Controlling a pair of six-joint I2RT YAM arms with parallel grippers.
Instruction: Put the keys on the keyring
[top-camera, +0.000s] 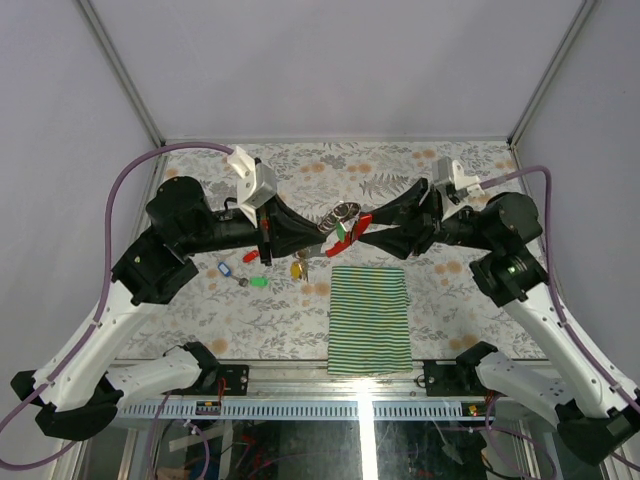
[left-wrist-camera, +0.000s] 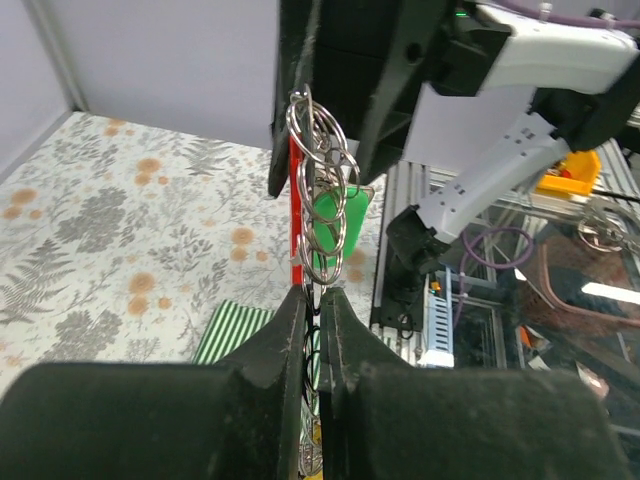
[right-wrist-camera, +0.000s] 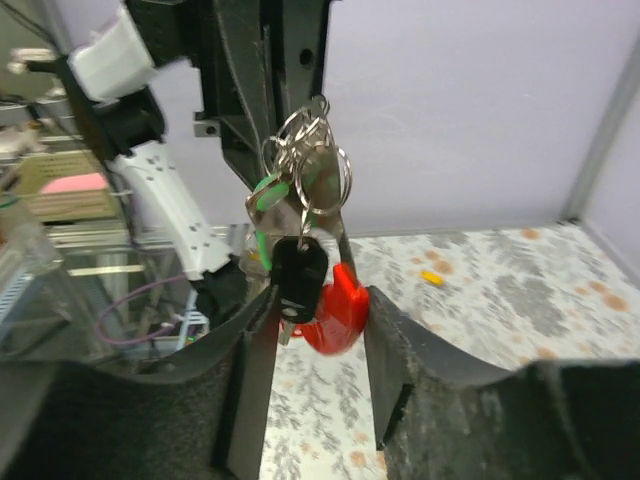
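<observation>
The keyring (top-camera: 345, 213) hangs in the air between both grippers over the middle of the table. It is a bunch of metal rings (left-wrist-camera: 320, 180) with a red clip (right-wrist-camera: 338, 305). My left gripper (top-camera: 322, 235) is shut on the rings, which stick out past its fingertips (left-wrist-camera: 290, 320). A green tag (left-wrist-camera: 335, 215), a black key head (right-wrist-camera: 298, 275) and a yellow-tagged key (top-camera: 297, 268) dangle from the bunch. My right gripper (right-wrist-camera: 320, 300) has its jaws apart, with the red clip and the black key head in the gap. Loose keys with blue (top-camera: 224, 268), green (top-camera: 259, 282) and red (top-camera: 250, 256) tags lie on the table at the left.
A green-and-white striped cloth (top-camera: 370, 315) lies flat near the front edge, right of centre. The floral table cover (top-camera: 200, 300) ends at grey walls at the back and sides. Both forearms cross the middle of the table.
</observation>
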